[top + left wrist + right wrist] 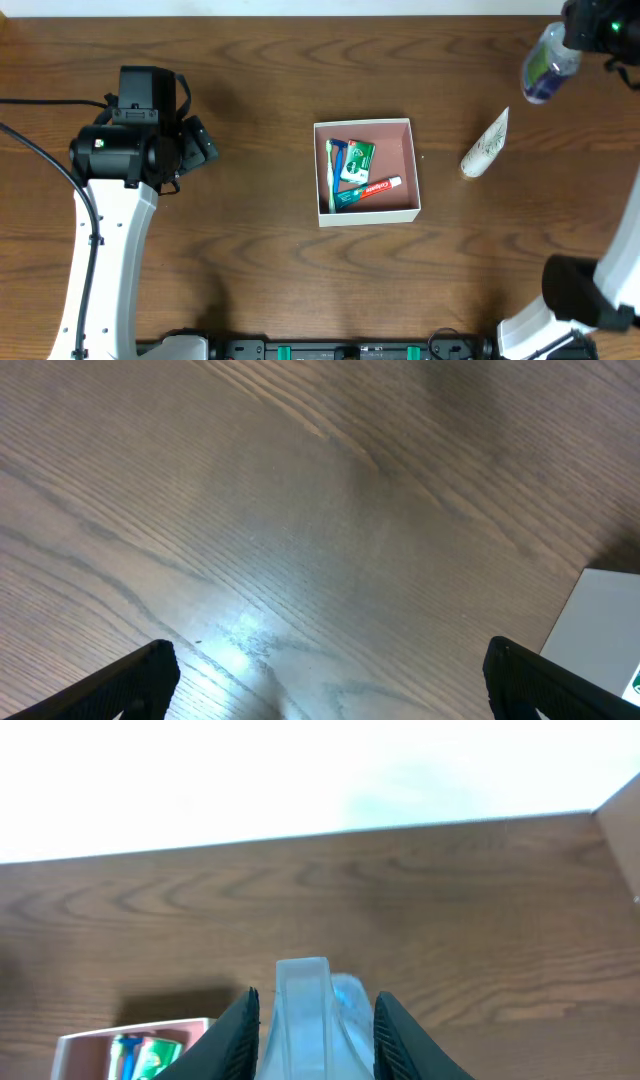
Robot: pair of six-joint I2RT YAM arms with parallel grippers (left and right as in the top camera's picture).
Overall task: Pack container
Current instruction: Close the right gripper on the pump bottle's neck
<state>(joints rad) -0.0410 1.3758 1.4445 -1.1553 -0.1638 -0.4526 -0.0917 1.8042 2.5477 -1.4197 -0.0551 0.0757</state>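
Wooden bench (250,60) carries the container (400,150) near its middle, a shallow box with thin white walls and a pinkish inside. In it lie a red and white toothpaste tube (375,188), a green packet (357,158) and a blue-handled item (333,170). This last one may be a razor or a toothbrush; I cannot tell which. These things fill the left and lower part of the box, and the right part of its floor is bare.

The right claw (312,1020) is clenched on a clear bottle (545,62) with bluish liquid and a green label. It holds the bottle above the far right corner of the bench, well apart from the container. A white tube (487,145) stands on its cap on the bench between the bottle and the box. The left claw (197,143) is released, with its jaws wide and nothing in them, over bare wood to the left of the container.

I see three risks. The bottle looks smooth and round, so it could slide in the grip during the long way to the box. A low path could knock the white tube and make it topple. The walls look thin and light, so a bottle that comes down on the rim or on the toothpaste tube could tip the box or push it aside.
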